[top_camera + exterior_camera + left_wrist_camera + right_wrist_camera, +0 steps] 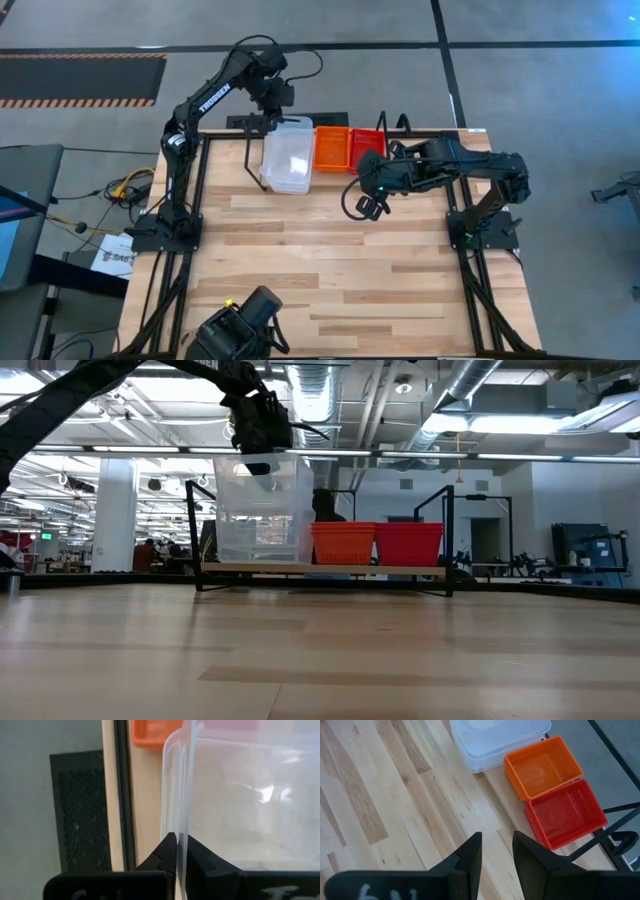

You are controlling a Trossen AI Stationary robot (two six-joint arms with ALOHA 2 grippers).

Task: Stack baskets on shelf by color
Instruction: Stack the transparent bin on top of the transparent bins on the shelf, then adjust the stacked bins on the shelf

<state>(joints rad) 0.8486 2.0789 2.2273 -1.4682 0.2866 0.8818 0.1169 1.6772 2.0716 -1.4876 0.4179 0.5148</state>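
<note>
I see my left gripper [177, 852] pinching the thin translucent rim of the clear basket [288, 155] on the shelf [320, 569] at upper centre, beside glossy mesh orange [331, 148] and red baskets [366, 146], while my right gripper's [496, 852] dark fingers hover narrowly parted over the pale wood-plank table [330, 270].

Clear basket [240, 800] runs off left wrist frame, far side cut. Orange basket [150, 732] only sliver at edge there. Red basket [367, 147] partly under right arm in high view. Shelf [320, 569] legs plainly visible at both ends, low view. Stack counts: cannot tell. Background people too small.
</note>
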